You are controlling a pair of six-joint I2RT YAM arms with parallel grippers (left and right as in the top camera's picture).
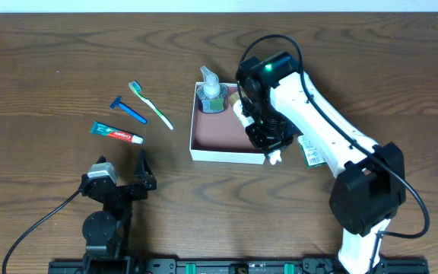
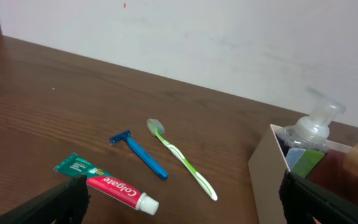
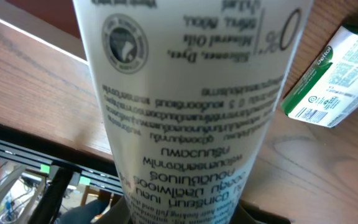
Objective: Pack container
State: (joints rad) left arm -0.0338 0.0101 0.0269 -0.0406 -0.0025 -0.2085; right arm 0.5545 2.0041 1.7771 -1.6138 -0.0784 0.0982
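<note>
While right hand (image 1: 266, 137) clamps white tube (image 3: 191, 93) at container (image 1: 226, 155) edge, soap bottle (image 1: 211, 95) occupies corner; left hand (image 1: 122, 164) apart.

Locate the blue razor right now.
Overhead view: the blue razor lies on the table on the robot's left, left of the container, between the toothbrush and the toothpaste tube.

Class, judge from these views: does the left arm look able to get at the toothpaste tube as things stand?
Probably yes. The left gripper is open and empty; the toothpaste tube lies just ahead of it, with nothing between them.
</note>
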